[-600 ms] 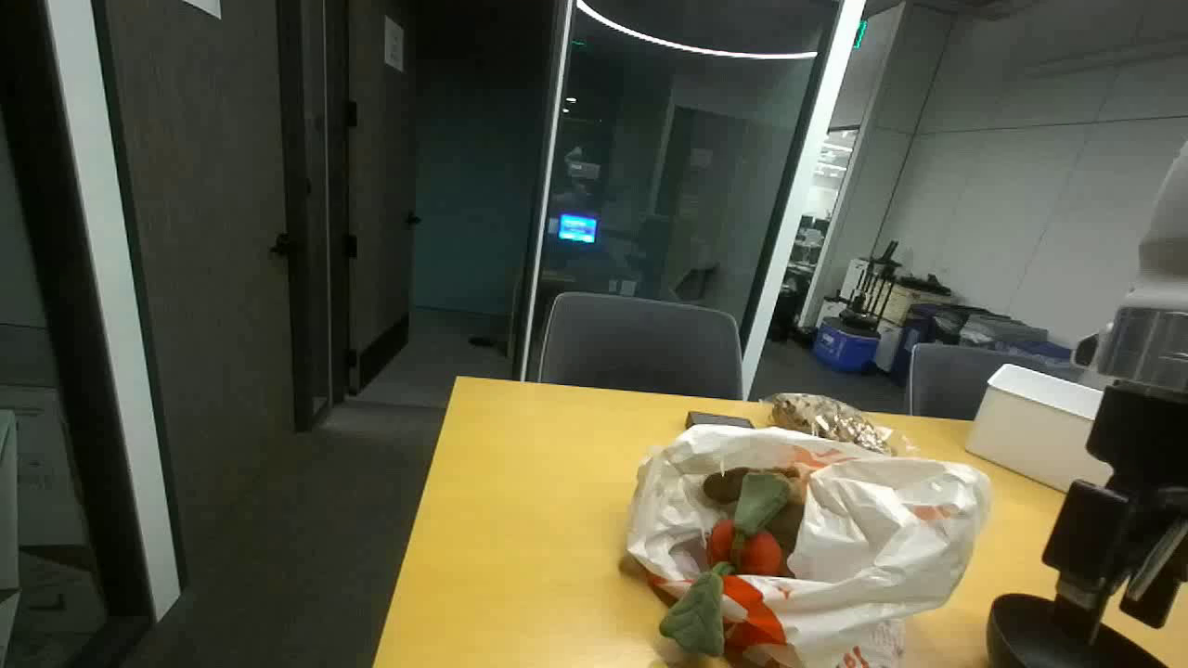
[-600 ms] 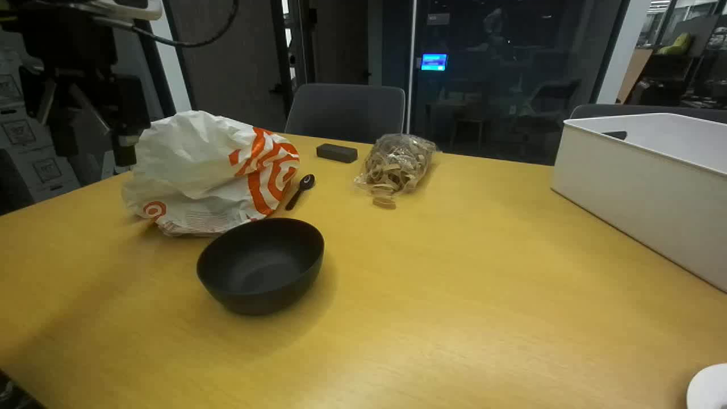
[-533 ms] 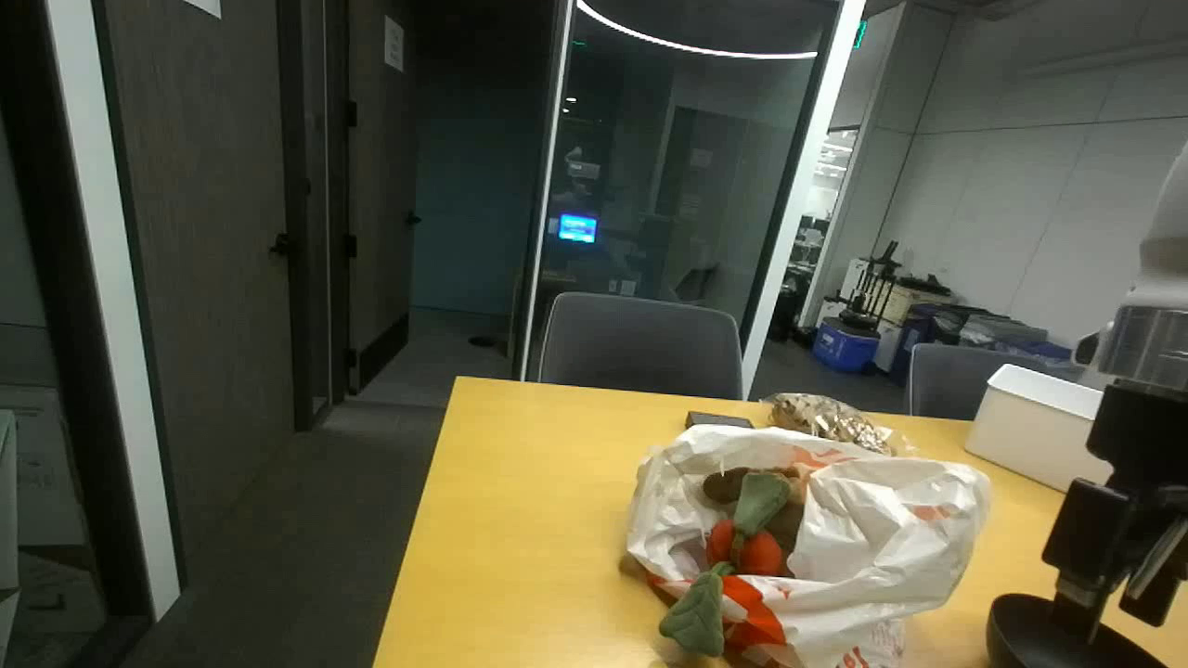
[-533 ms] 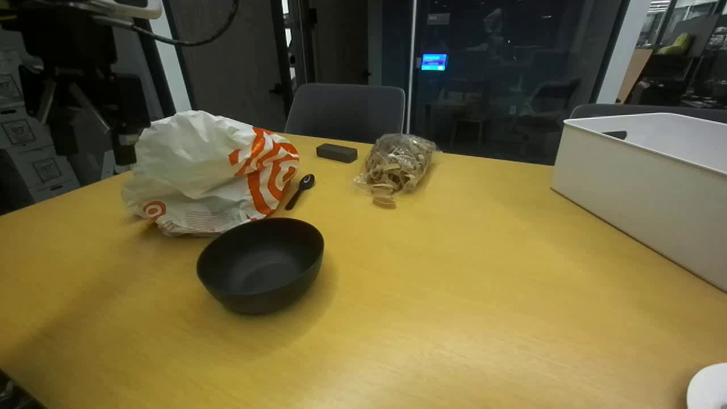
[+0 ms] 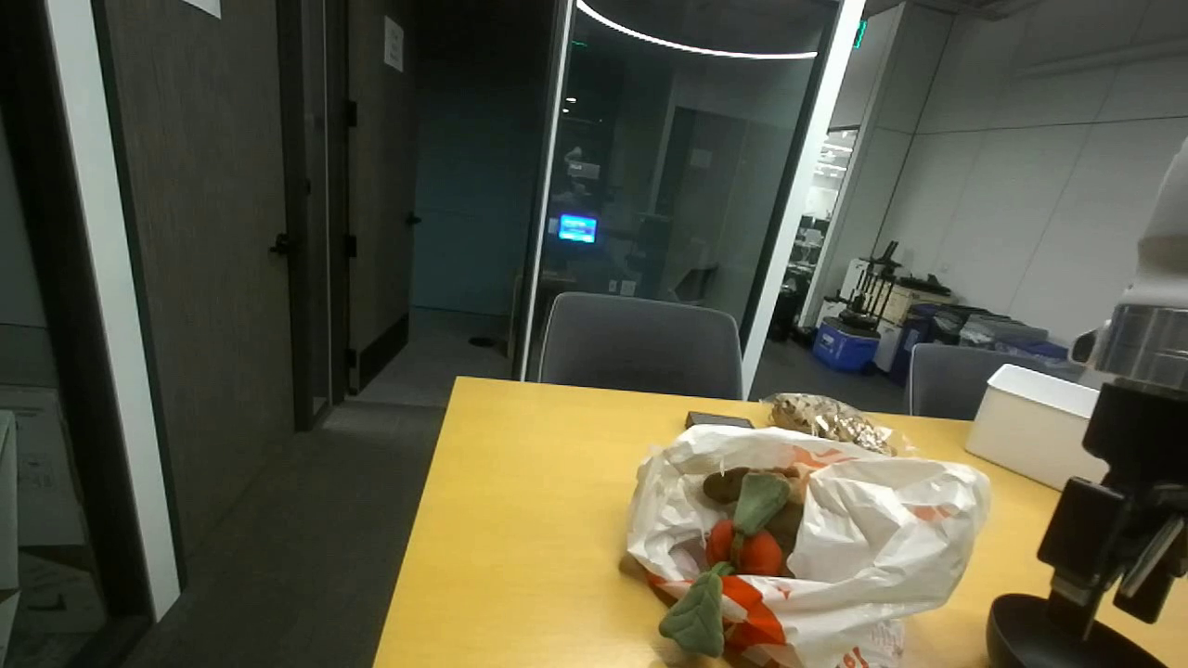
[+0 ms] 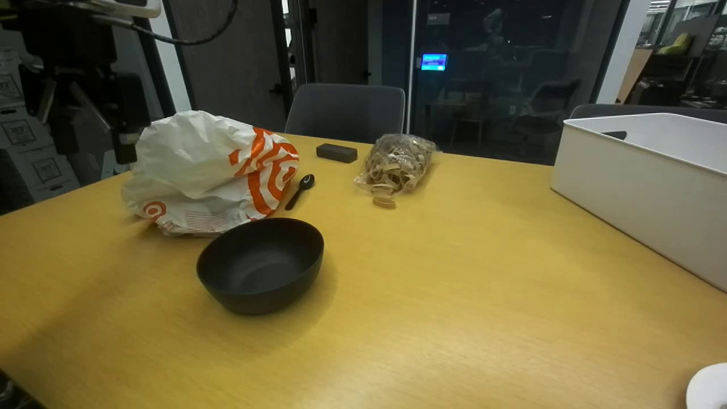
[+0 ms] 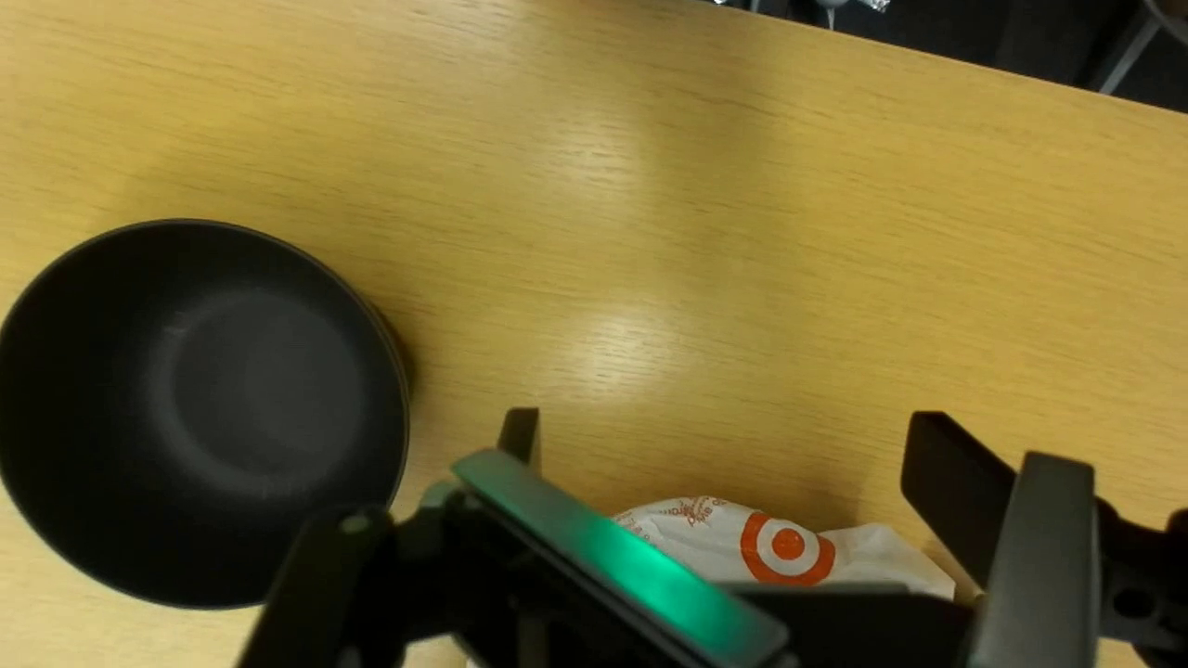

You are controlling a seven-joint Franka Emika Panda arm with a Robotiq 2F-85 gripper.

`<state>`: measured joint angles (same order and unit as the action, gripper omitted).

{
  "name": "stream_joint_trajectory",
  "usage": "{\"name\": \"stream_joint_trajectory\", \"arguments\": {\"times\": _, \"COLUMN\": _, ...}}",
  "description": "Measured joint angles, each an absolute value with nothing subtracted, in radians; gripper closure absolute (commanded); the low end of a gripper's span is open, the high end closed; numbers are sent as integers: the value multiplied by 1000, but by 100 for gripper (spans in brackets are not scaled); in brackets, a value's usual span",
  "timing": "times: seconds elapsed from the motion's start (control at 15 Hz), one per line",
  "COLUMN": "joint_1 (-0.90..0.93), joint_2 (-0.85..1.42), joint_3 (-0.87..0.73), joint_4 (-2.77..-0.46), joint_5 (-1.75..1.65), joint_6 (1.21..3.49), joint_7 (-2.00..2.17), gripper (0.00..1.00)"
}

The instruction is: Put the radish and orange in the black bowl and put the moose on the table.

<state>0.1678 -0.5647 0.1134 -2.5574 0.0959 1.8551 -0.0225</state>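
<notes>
A red plush with green leaves (image 5: 745,549), apparently the radish, lies in the mouth of the white bag (image 5: 891,529). One leaf hangs over the bag's edge. Brown plush (image 5: 729,485), perhaps the moose, shows behind it. The orange cannot be made out. The black bowl (image 6: 258,298) stands upright and empty beside the bag; it also shows in the wrist view (image 7: 264,385). My gripper (image 6: 95,145) is open and empty above the table, near the bag. In the wrist view its fingers (image 7: 729,441) are wide apart, with the bag below and the bowl to the left.
A white bin (image 6: 636,193) stands on the yellow table (image 6: 454,295). A dark block (image 6: 337,152), a black spoon (image 6: 301,191) and a clear bag of tan pieces (image 6: 399,162) lie beyond the bag. A white round thing (image 6: 710,389) sits at the table's corner.
My gripper has hardly moved and stays open. The bag, the plush things and the bowl have not moved.
</notes>
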Motion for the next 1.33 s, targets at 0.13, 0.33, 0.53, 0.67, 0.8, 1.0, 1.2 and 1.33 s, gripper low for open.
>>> {"name": "stream_joint_trajectory", "arguments": {"times": 0.13, "joint_1": 175, "joint_2": -562, "joint_3": 131, "joint_4": -2555, "joint_5": 102, "joint_6": 1893, "joint_7": -11, "gripper": 0}}
{"name": "stream_joint_trajectory", "arguments": {"times": 0.33, "joint_1": 186, "joint_2": -535, "joint_3": 168, "joint_4": -2542, "joint_5": 140, "joint_6": 1979, "joint_7": 43, "gripper": 0}}
{"name": "stream_joint_trajectory", "arguments": {"times": 0.53, "joint_1": 188, "joint_2": -480, "joint_3": 203, "joint_4": -2524, "joint_5": 166, "joint_6": 2082, "joint_7": 134, "gripper": 0}}
{"name": "stream_joint_trajectory", "arguments": {"times": 0.67, "joint_1": 182, "joint_2": -440, "joint_3": 236, "joint_4": -2519, "joint_5": 140, "joint_6": 2178, "joint_7": 213, "gripper": 0}}
{"name": "stream_joint_trajectory", "arguments": {"times": 0.8, "joint_1": 162, "joint_2": -406, "joint_3": 276, "joint_4": -2519, "joint_5": 46, "joint_6": 2273, "joint_7": 299, "gripper": 0}}
{"name": "stream_joint_trajectory", "arguments": {"times": 1.0, "joint_1": 114, "joint_2": -381, "joint_3": 338, "joint_4": -2519, "joint_5": -155, "joint_6": 2334, "joint_7": 432, "gripper": 0}}
{"name": "stream_joint_trajectory", "arguments": {"times": 1.2, "joint_1": 66, "joint_2": -380, "joint_3": 401, "joint_4": -2517, "joint_5": -368, "joint_6": 2335, "joint_7": 565, "gripper": 0}}
{"name": "stream_joint_trajectory", "arguments": {"times": 1.33, "joint_1": 48, "joint_2": -378, "joint_3": 433, "joint_4": -2515, "joint_5": -475, "joint_6": 2324, "joint_7": 634, "gripper": 0}}
